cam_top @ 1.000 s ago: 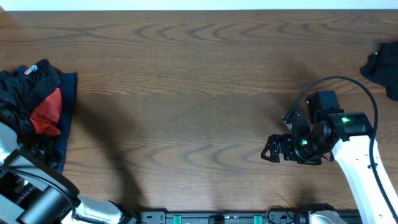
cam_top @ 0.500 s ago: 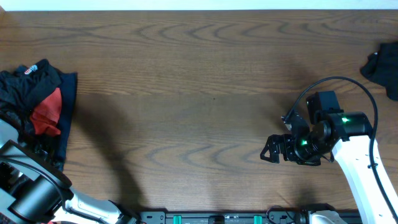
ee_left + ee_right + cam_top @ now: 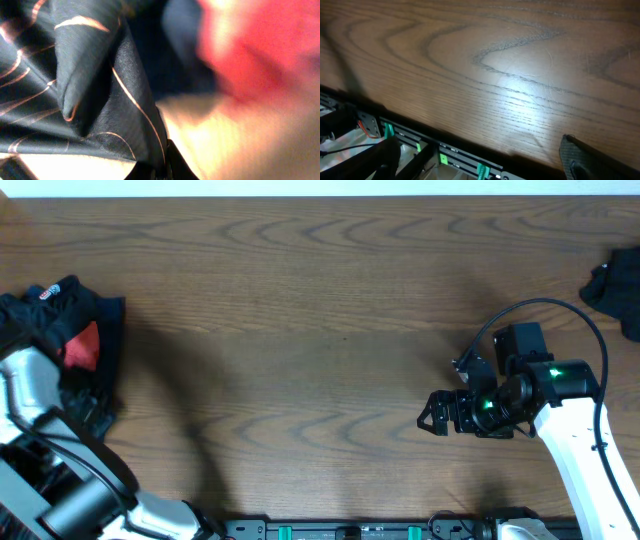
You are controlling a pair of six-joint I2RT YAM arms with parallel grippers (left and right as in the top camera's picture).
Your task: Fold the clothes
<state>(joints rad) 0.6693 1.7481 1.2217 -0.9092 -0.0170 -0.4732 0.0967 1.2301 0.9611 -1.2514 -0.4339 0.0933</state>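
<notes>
"At the left edge of the table [image 3: 300, 300], what lies heaped?"

"A black jersey [image 3: 95, 100] with orange lines, bunched beside a red tee [image 3: 84, 348] and navy cloth [image 3: 112, 315]. The left arm [image 3: 30, 385] leans over that pile. The left gripper is shut, pinching the black jersey."

"And on the right?"

"The right gripper [image 3: 428, 412] hovers above the wood, its 2 fingers wide apart, gripping nothing. Another dark garment [image 3: 612, 288] sits at the far right edge."
</notes>
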